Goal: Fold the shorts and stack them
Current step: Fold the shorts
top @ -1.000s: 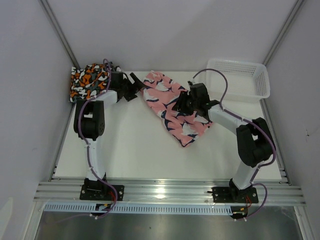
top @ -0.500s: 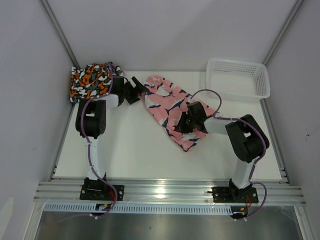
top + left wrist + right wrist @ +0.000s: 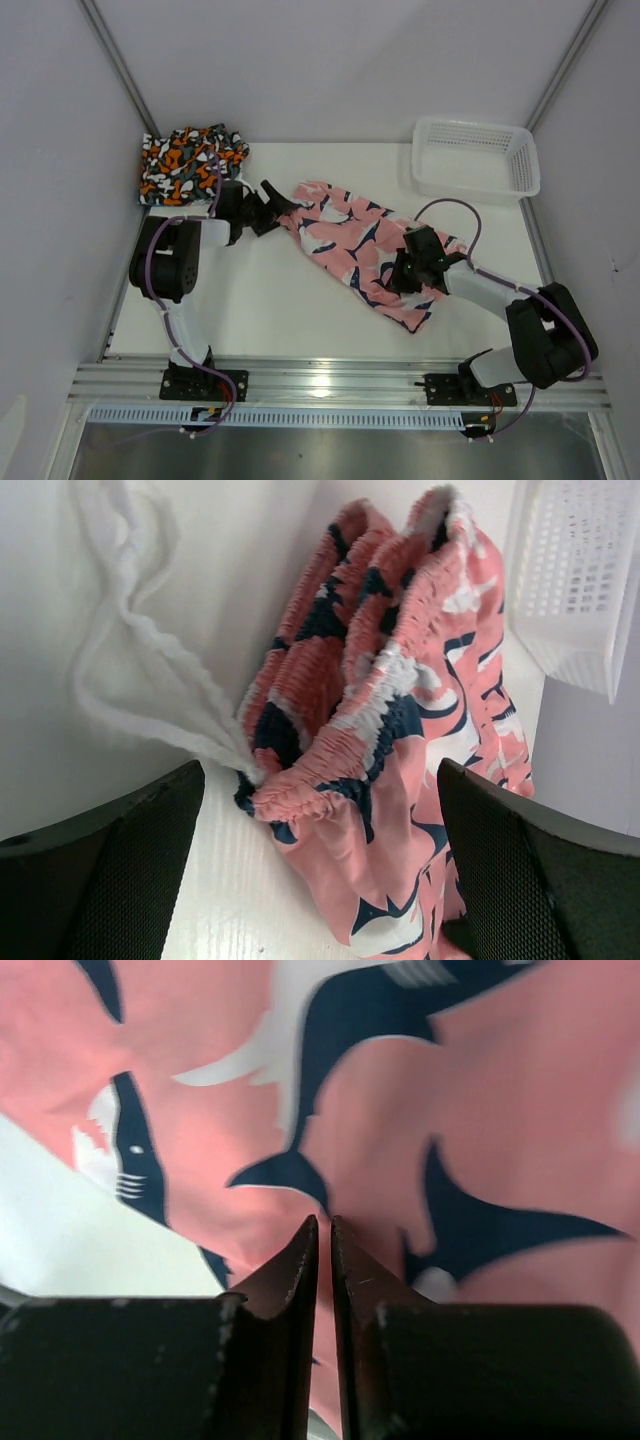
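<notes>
The pink-navy-white shorts (image 3: pixel 360 250) lie stretched out slantwise across the middle of the table. My left gripper (image 3: pixel 276 207) is open, its fingers either side of the gathered waistband (image 3: pixel 330 770) without closing on it. A white drawstring (image 3: pixel 130 660) trails from the waistband. My right gripper (image 3: pixel 401 273) is shut on a pinch of the pink fabric (image 3: pixel 420 1120) near the leg end; the same gripper (image 3: pixel 324 1224) shows cloth between its tips. The orange-black-white camouflage shorts (image 3: pixel 185 163) lie folded at the far left corner. The blue-teal-orange shorts are not in view.
A white mesh basket (image 3: pixel 478 160) stands at the far right corner and also shows in the left wrist view (image 3: pixel 580 570). Grey walls close in the table at left, right and back. An aluminium rail (image 3: pixel 330 380) runs along the near edge.
My right gripper has pulled the pink shorts toward the near right, drawing them out longer. My left gripper has followed the waistband nearer, away from the camouflage shorts.
</notes>
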Robot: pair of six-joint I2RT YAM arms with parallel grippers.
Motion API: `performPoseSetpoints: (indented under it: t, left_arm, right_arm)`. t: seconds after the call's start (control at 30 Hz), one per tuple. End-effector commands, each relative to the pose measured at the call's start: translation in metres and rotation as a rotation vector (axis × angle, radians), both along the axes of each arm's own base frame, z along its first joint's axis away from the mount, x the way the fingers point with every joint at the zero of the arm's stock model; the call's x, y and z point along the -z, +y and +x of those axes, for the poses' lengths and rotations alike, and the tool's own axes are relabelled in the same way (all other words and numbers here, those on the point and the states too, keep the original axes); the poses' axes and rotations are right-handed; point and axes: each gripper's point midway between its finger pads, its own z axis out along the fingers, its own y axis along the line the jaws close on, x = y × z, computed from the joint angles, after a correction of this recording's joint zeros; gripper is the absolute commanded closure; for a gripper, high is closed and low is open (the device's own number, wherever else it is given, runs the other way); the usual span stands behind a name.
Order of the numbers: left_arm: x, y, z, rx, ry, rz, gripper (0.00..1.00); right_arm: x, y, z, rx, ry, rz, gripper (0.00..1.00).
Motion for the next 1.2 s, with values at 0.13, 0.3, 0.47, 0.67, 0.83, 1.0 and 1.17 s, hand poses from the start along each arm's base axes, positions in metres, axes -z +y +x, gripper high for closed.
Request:
performPoseSetpoints:
  t: [0.13, 0.3, 0.47, 0.67, 0.83, 1.0, 1.17]
  left_arm:
    - [-0.027, -0.021, 0.003, 0.118, -0.15, -0.024, 0.01]
    - [-0.01, -0.022, -0.001, 0.07, -0.098, -0.015, 0.01]
    - [-0.006, -0.013, -0.002, -0.023, -0.111, -0.03, 0.01]
    - [0.006, -0.003, -0.01, -0.1, -0.095, -0.039, 0.01]
    - [-0.002, -0.011, -0.009, -0.078, -0.156, -0.102, 0.01]
    - [-0.008, -0.016, -0.008, -0.06, -0.209, -0.149, 0.01]
    - [-0.001, -0.011, -0.006, -0.071, -0.198, -0.133, 0.01]
  right_arm:
    - [-0.012, -0.05, 0.0, 0.061, -0.018, -0.138, 0.87]
    - [-0.02, -0.05, 0.006, 0.064, -0.032, -0.107, 0.87]
    - [-0.062, -0.022, 0.029, 0.012, -0.129, -0.038, 0.81]
    - [-0.09, 0.034, 0.063, -0.079, -0.213, 0.03, 0.77]
    - [-0.107, 0.086, 0.107, -0.109, -0.295, 0.184, 0.78]
    - [-0.099, 0.14, 0.142, -0.15, -0.309, 0.334, 0.78]
    - [-0.107, 0.183, 0.164, -0.162, -0.367, 0.498, 0.78]
